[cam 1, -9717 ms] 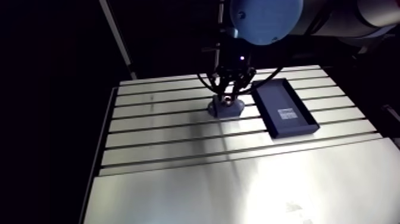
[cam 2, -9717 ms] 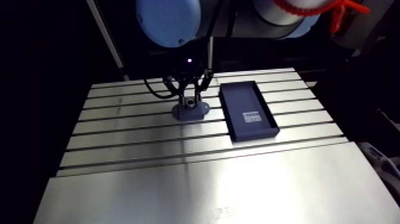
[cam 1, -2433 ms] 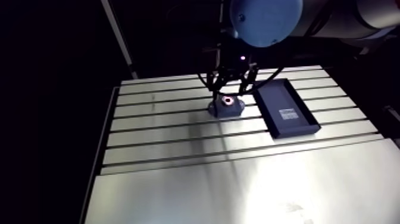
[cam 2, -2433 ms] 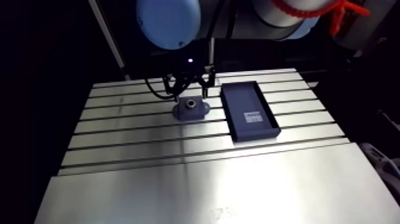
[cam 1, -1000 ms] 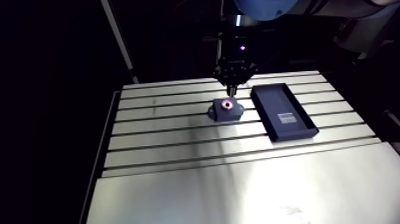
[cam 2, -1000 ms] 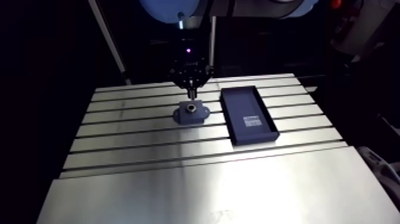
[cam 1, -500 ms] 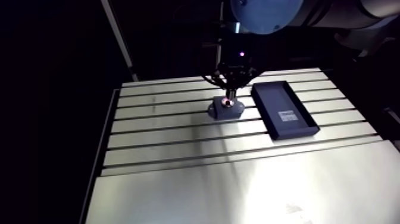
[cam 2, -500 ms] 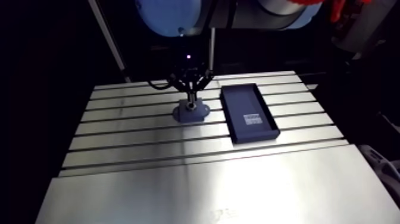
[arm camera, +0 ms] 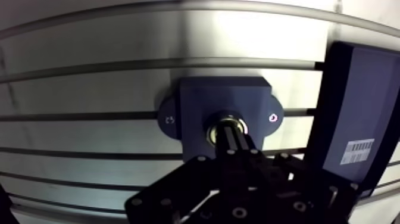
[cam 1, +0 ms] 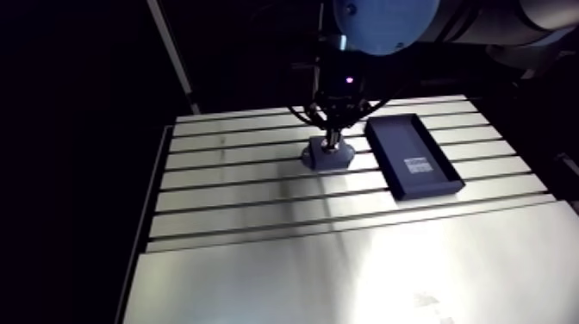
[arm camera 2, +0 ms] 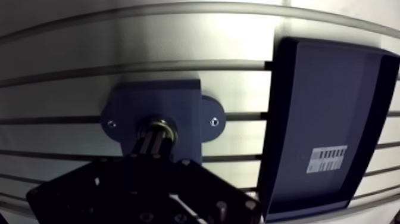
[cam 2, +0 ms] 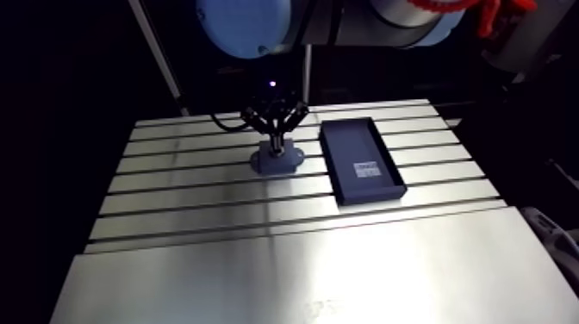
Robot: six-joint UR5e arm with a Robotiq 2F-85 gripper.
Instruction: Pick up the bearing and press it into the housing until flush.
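Observation:
The dark blue housing (arm camera: 221, 101) lies flat on the slotted table (cam 1: 301, 258), with a screw hole in each side ear. The bearing (arm camera: 210, 134) sits in its central bore and shows as a metallic ring. My gripper (arm camera: 230, 132) is shut, its two fingers (arm camera: 238, 146) pressed together with nothing between them. Their joined tip rests straight down on the bearing's middle. In the arm view the gripper (cam 1: 331, 143) stands upright over the housing (cam 1: 326, 158).
A dark rectangular tray (arm camera 2: 333, 107) with a white barcode label lies just beside the housing, on the side of one ear. It is also seen in the arm view as the tray (cam 1: 414, 155) right of the gripper. Grooves run across the table.
Earlier the fingers stood apart around the bearing at the housing. The gripper then rose, shut, and has come back down until its joined tip sits on the bearing.

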